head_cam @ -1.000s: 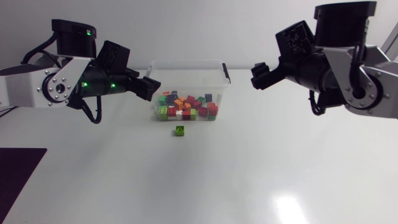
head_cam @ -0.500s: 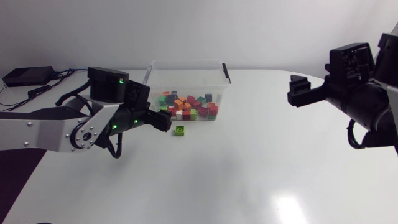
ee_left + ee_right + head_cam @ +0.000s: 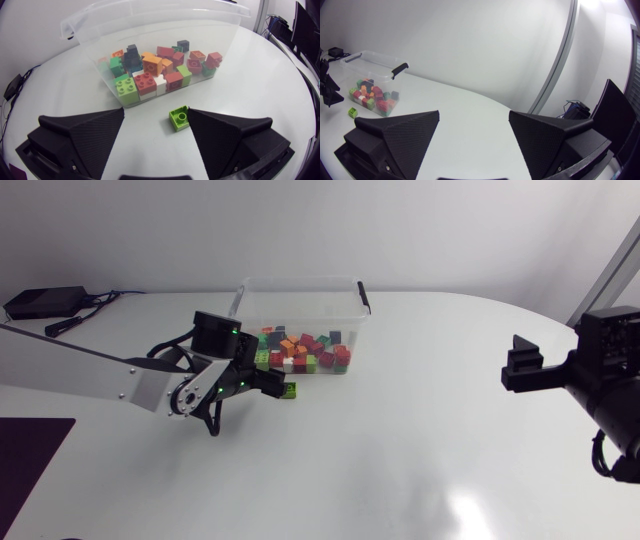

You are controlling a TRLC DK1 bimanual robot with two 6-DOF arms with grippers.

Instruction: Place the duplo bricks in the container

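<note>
The small lime-green plastic duplo brick [image 3: 179,118] lies just in front of the clear plastic container [image 3: 215,35], between the wide-spread fingers of the left gripper [image 3: 156,116] and nearer one of them. It looks light, rigid and smooth, so it is probably best pinched squarely on two flat opposite walls, lest it twist out.

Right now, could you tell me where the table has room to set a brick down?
Free: white tabletop between the clear plastic container and the right arm's black fingers, and its near side. Crowded: before the container, where the left arm's fingers flank the lime-green brick.
</note>
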